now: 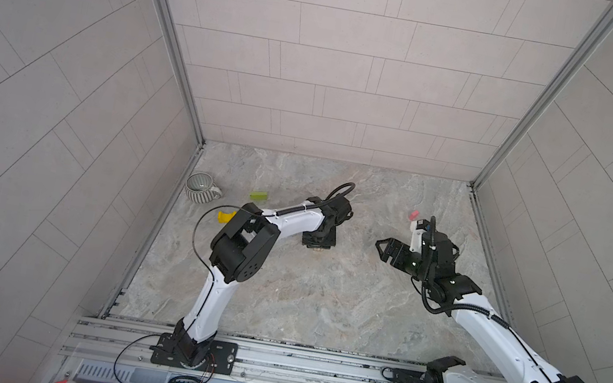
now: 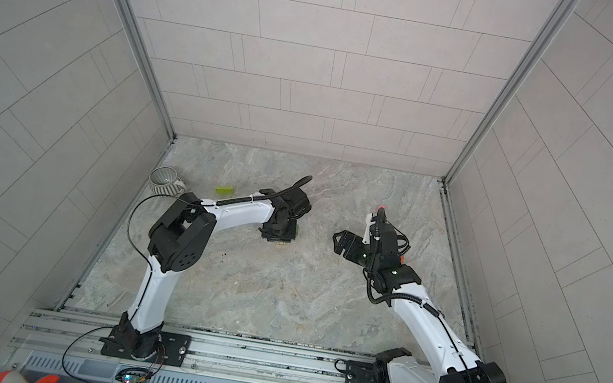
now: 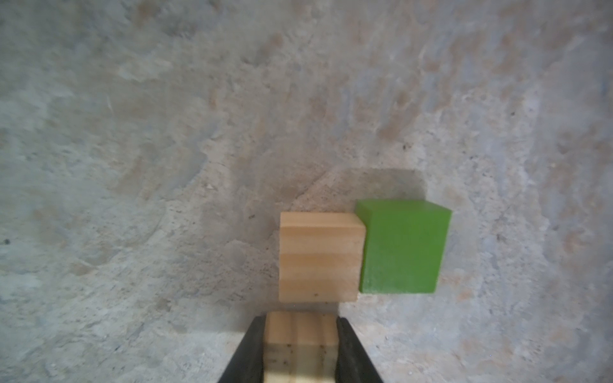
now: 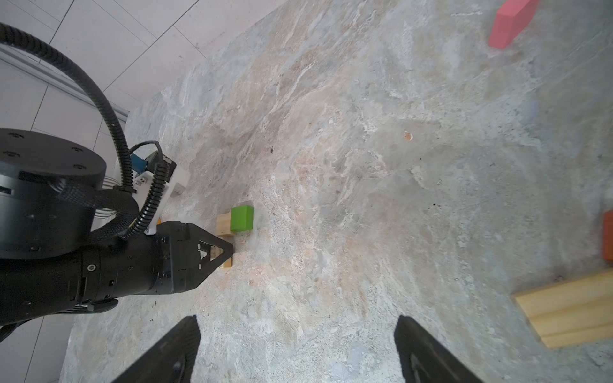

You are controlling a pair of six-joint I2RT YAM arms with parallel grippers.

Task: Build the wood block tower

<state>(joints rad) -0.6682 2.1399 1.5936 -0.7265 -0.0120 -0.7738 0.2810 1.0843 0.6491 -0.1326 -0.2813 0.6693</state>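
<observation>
Grey tiled walls (image 1: pixel 339 59) box in a marbled stone tabletop (image 1: pixel 298 305).

In both top views the left gripper (image 1: pixel 317 245) (image 2: pixel 279 238) points down near the table's middle, and its body covers what lies beneath except for a tan sliver. The left wrist view shows more. The black fingers (image 3: pixel 252 351) of the left gripper (image 3: pixel 300 326) are clenched on a held tan block (image 3: pixel 300 351). Just beyond it sit a tan cube (image 3: pixel 320 257) and a green cube (image 3: pixel 403 247), side by side and touching, both on the table. Whether the held tan block touches the tan cube cannot be told. The right wrist view shows the same group from the side: left gripper (image 4: pixel 225 252), tan cube (image 4: pixel 223 225) and green cube (image 4: pixel 242 218).

The right gripper (image 1: pixel 386 248) (image 2: pixel 343 241) (image 4: pixel 298 331) hovers to the right with its jaws spread wide and nothing between them.

The right wrist view shows a tan plank (image 4: pixel 564 311) and the edge of an orange block (image 4: pixel 608 235). A pink-red block (image 4: pixel 509 23) (image 1: pixel 413 214) lies far right. A light green block (image 1: pixel 258 195) (image 2: pixel 224 190) lies far left of centre. A yellow arch piece (image 1: pixel 225 216) shows in a top view only, beside the left arm's elbow.

At the far left stands a grey ribbed mug (image 1: pixel 202 187) (image 2: pixel 166 181), mouth up, its pale inside showing.
</observation>
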